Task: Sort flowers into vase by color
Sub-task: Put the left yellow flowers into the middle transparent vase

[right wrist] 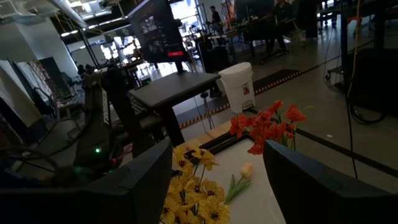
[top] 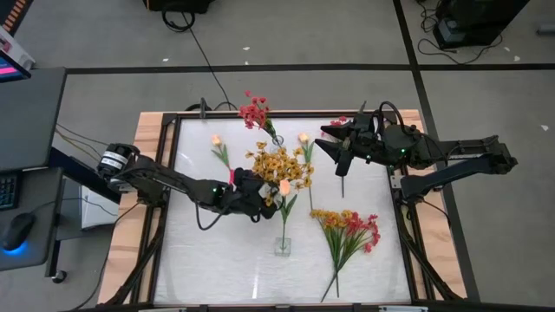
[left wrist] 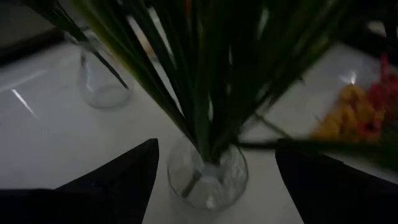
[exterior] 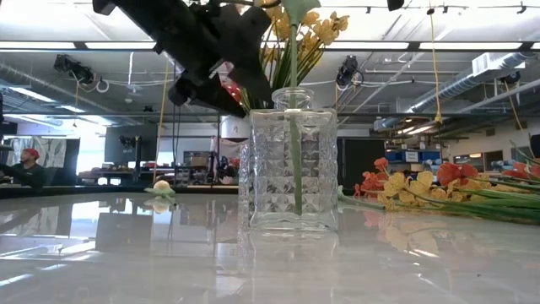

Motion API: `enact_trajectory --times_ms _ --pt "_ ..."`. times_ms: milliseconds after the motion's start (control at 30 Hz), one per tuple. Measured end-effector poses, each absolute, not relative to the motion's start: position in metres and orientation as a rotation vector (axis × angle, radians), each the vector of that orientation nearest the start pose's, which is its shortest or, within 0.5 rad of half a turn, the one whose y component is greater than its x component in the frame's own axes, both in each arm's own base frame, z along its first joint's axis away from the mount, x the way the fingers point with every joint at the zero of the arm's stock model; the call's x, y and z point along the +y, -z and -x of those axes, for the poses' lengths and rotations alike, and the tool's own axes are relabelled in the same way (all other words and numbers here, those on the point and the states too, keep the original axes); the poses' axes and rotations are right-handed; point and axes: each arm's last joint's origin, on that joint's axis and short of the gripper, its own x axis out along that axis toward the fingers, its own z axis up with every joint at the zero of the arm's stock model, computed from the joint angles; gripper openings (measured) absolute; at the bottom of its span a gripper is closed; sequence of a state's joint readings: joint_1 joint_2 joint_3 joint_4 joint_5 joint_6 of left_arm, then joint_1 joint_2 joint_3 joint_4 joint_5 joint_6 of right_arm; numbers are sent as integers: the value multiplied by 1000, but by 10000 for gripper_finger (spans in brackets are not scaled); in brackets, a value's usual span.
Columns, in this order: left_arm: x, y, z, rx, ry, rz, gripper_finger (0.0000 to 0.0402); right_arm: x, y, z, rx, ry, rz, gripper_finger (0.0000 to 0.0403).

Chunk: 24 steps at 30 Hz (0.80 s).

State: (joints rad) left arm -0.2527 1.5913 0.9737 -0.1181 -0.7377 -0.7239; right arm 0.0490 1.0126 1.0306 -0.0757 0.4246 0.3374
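Three glass vases stand mid-table. A far one point(top: 277, 140) holds red flowers point(top: 255, 111). A middle one point(left wrist: 208, 180) holds yellow flowers point(top: 279, 165). A faceted near one point(top: 283, 245) point(exterior: 291, 169) holds one peach bud point(top: 284, 186) by its stem. My left gripper point(top: 264, 198) point(left wrist: 217, 144) is open just above the middle vase, a finger on either side of its green stems, touching neither. My right gripper point(top: 334, 149) point(right wrist: 217, 146) hangs open and raised at the far right, with nothing between its fingers.
A heap of yellow-orange and red sprigs point(top: 347, 230) point(exterior: 422, 181) lies at the near right. Peach buds lie at the far left point(top: 217, 140) and far middle point(top: 304, 139). A red sprig point(top: 341, 121) lies under my right gripper. A person point(exterior: 29, 165) sits beyond the table.
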Motion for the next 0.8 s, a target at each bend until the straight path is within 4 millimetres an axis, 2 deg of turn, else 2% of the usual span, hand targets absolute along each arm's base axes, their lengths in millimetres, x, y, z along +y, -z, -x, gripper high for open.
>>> enact_trajectory --times_ms 367,800 --pt "-59 -216 -321 395 -726 378 328 -1 -386 -218 -7 381 -320 261" --pt "-56 -205 -324 387 -789 391 328 -1 -386 -218 -7 381 -320 261"
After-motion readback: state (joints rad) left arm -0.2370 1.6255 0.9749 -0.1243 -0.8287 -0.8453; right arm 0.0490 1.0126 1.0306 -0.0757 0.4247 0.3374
